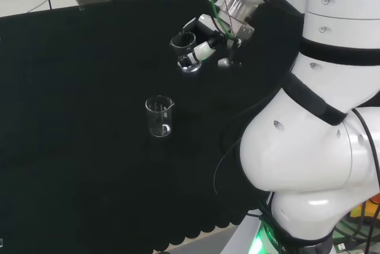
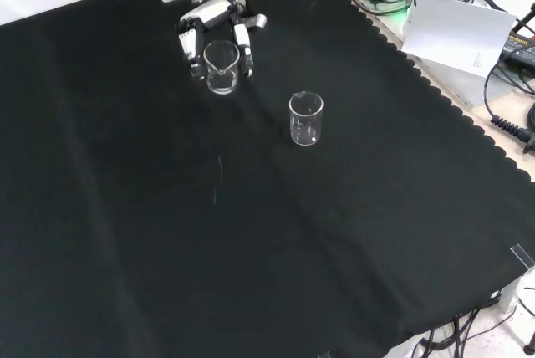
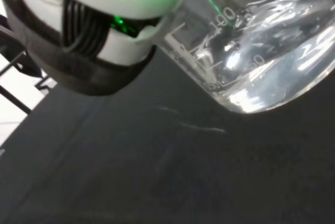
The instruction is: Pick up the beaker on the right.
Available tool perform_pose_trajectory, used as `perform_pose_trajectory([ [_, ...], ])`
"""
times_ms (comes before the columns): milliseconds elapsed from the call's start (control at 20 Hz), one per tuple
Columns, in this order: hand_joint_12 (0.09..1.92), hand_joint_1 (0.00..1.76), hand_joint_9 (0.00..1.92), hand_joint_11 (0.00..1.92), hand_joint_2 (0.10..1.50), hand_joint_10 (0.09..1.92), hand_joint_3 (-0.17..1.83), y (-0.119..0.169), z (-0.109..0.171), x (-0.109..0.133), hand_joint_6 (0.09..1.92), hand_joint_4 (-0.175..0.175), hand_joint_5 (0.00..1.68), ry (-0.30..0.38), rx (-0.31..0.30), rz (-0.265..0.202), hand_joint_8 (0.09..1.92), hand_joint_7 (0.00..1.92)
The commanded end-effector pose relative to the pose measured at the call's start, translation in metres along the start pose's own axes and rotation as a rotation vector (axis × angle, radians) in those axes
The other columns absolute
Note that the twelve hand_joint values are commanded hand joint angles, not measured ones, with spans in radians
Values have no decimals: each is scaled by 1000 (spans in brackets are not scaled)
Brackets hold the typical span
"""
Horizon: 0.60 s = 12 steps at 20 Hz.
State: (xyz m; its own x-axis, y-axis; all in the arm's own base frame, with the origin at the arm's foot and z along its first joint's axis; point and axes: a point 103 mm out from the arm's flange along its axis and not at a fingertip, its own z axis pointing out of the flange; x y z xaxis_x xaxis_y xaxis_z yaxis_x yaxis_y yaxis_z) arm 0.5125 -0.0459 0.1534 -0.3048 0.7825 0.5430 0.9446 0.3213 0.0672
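hand (image 2: 216,23) | curled round 1 beaker (image 2: 222,67) (clear glass) | second beaker (image 2: 306,118) apart on cloth (image 2: 251,249)

in the wrist view the held beaker (image 3: 261,51) is cut off by the picture's edge, so its rim and most of its wall are outside, and the print on its glass is too broken by glare to follow. in the head view the fingers of the hand (image 1: 199,49) cover much of this beaker (image 1: 185,46), and where its clear wall ends cannot be told. in the front view the fingers (image 2: 243,44) stand at both sides of it, and the palm behind the glass is hidden. its base is clear of the surface (image 2: 251,232).
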Motion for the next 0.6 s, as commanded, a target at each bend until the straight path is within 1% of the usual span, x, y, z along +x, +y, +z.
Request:
perform_pose_trajectory([
  [50, 560, 1218, 1887, 1437, 724, 87, 519, -45, -29, 9, 568, -175, 1297, -97, 75, 56, 466, 1668],
  [200, 567, 1217, 1892, 1437, 712, 87, 547, -56, -36, 17, 590, -175, 1290, -128, 99, 88, 459, 1673],
  [350, 568, 1217, 1893, 1435, 709, 87, 553, -68, -40, 24, 595, -175, 1288, -163, 109, 116, 457, 1675],
  [450, 568, 1216, 1893, 1433, 709, 87, 555, -75, -42, 28, 597, -175, 1288, -182, 120, 127, 457, 1676],
  [600, 568, 1217, 1893, 1433, 708, 87, 557, -85, -43, 33, 599, -175, 1287, -203, 137, 131, 457, 1676],
])
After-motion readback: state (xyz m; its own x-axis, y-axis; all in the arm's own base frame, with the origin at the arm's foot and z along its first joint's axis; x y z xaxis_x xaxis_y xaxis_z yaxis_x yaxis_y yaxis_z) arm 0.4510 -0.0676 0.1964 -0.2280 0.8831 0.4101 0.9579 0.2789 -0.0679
